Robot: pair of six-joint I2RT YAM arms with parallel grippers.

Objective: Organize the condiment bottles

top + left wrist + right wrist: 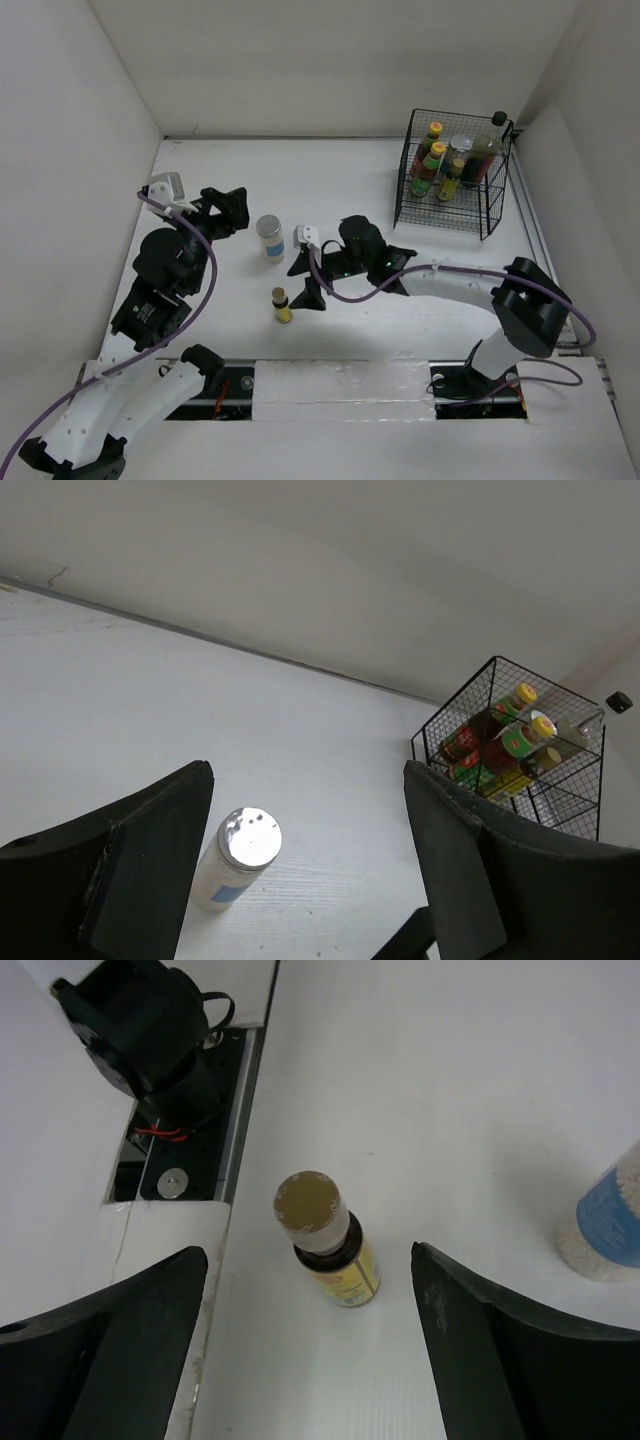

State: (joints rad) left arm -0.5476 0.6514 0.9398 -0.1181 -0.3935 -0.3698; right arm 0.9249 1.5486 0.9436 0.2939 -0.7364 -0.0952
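Note:
A squat white silver-lidded jar (269, 237) and a tiny yellow-labelled bottle (283, 305) stand upright on the white table. My left gripper (240, 212) is open and empty just left of the jar; in the left wrist view the jar (238, 855) stands close to the left finger (150, 865). My right gripper (299, 282) is open and empty just right of the tiny bottle, which stands ahead of and between the open jaws in the right wrist view (330, 1250). Several other bottles, including two yellow-capped ones (432, 150) and the dark black-capped one (487, 150), stand in the black wire basket (495, 215).
The wire basket stands at the far right corner, also in the left wrist view (455, 715). White walls enclose the table on three sides. The left arm's base (150, 1030) and the mounting rail (340, 380) lie along the near edge. The jar shows at the right wrist view's edge (610, 1225).

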